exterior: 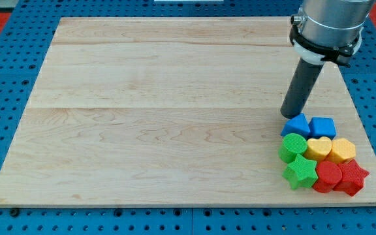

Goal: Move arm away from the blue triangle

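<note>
Across the view's left and centre, the pale wooden tabletop [162, 111] lies bare, resting on a blue pegboard [5, 98]. At the lower right, eight blocks cluster tightly: a green cylinder [293, 147] above a green star [300, 172], then the blue triangle [296, 124], a yellow heart [318, 147], a red cylinder [328, 175], a blue block [323, 126], a yellow hexagon [342, 150] and a red star [352, 176]. The tool is a plain dark rod without jaws; its tip [291, 115] stands just above the blue triangle's upper-left edge, seemingly touching it. No writing is legible.
</note>
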`<action>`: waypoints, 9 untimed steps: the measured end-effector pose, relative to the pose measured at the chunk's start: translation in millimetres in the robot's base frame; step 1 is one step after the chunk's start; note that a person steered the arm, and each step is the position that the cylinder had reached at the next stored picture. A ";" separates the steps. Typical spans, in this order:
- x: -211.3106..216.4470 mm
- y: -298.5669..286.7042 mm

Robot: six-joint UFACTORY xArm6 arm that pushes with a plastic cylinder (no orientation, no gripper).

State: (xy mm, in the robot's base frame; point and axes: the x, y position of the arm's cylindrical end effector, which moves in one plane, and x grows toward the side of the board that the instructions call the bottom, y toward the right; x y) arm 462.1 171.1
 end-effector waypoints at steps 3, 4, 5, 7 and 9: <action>0.0 -0.3; -2.5 -0.3; -7.3 -0.3; -12.0 -1.0; -17.7 -1.3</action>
State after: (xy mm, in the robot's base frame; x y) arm 444.4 169.8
